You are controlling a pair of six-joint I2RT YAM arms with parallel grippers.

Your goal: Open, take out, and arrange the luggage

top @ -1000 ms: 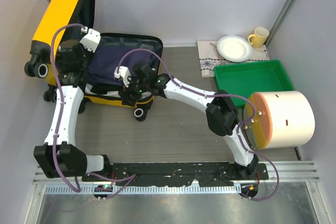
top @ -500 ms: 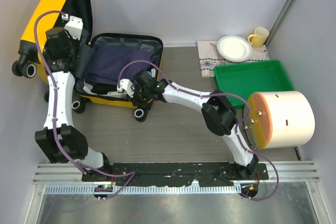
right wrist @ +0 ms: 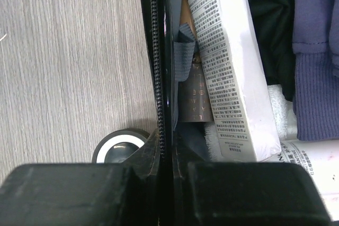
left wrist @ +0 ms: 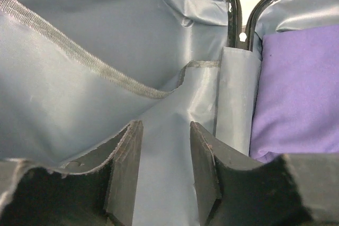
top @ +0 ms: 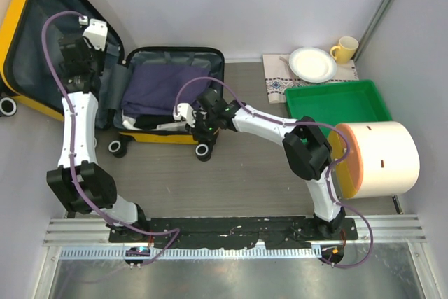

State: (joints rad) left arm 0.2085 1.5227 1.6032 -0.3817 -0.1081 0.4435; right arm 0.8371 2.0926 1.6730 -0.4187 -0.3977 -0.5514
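The yellow hard-shell suitcase (top: 155,137) lies wide open at the far left of the desk (top: 231,180). Its lid (top: 31,33) is tipped back against the left wall, and its packed half lies flat with the wheels toward the arms, so its long axis runs from near to far. The right pincer (right wrist: 167,154) is clamped shut on the near, wheel-end rim of that half, with the black zipper edge running straight into its closed grip. The contents therefore lie just past it, across the rim. The left pincer (left wrist: 164,178) is up by the hinge with its fingers apart and nothing between them, and grey lining fills its view. I cannot tell whether it touches the lid. Opening looks done and taking out not begun. The right arm is nearer the load but would likely have to let go of the rim first. From overhead the purple garment (top: 157,85) on top hides most of the packing. The right wrist view shows what sits beneath the near edge: a white printed box (right wrist: 228,78) on its side, a brown lettered item beside it and dark cloth, with a wheel (right wrist: 119,141) just outside the shell. The left wrist view shows the edging of the lid's lining pocket and the hinge flap.
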